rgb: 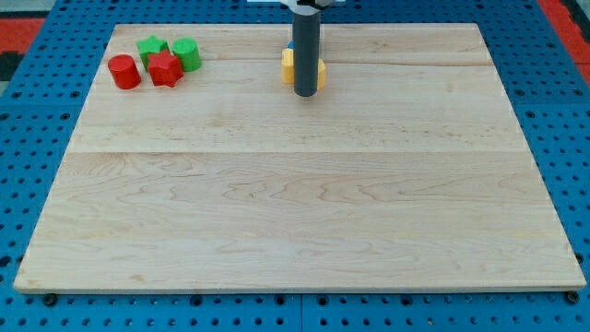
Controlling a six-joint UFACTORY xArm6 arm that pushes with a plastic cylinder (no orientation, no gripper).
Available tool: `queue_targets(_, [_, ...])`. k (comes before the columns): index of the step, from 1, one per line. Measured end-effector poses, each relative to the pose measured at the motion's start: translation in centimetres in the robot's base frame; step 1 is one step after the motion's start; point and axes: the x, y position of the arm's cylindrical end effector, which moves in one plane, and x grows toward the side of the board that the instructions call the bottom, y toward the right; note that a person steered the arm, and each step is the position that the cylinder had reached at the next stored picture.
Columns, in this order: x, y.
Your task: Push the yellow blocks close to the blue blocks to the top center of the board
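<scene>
Wooden worktop (295, 184) carries a yellow block (288, 66) at its top centre, mostly hidden behind my tip (305, 93), which touches it. No claw shows. Red (123, 71) and green blocks (187, 52) cluster top-left.

Yellow block (288, 67) lies at top center, shape partly hidden.
</scene>
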Motion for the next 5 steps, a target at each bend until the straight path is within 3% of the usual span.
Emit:
queue_targets(1, [-0.6, 0.8])
queue_targets(2, [0.2, -3.1])
queue_targets(3, [-3.1, -2.8])
queue_targets(5, [-4.0, 2.2])
